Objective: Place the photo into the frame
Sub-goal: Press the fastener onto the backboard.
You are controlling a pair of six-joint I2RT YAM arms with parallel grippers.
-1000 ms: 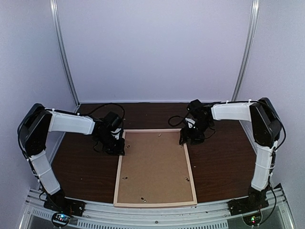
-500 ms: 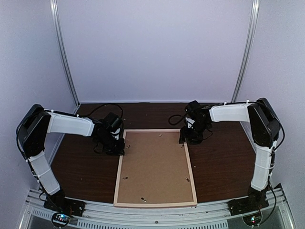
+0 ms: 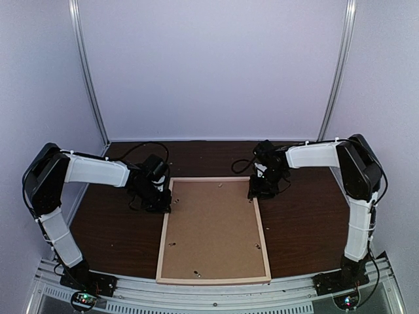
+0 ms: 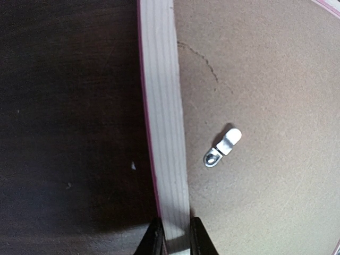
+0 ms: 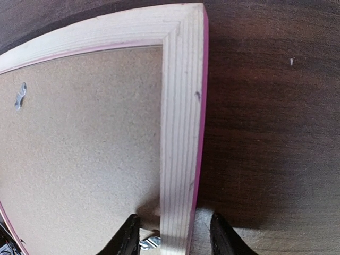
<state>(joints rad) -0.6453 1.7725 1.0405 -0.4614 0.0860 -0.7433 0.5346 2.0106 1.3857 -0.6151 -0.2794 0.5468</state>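
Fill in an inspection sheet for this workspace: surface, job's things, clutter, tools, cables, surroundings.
Surface: dark wooden table.
Job's things: frame lies face down, brown backing board inside with metal clips; photo not seen.
Clutter: nothing seen.
Tools: left tool clamped on the frame's left bar; right tool open, straddling the right bar.
Cables: black cables loop at both wrists.
Surroundings: pale walls, metal uprights.

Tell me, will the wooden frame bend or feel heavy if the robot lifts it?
Probably stiff: the frame has bars of solid-looking wood. Likely light, since those bars are narrow. It is wide and lies flat, so lifting one side alone might tilt it.
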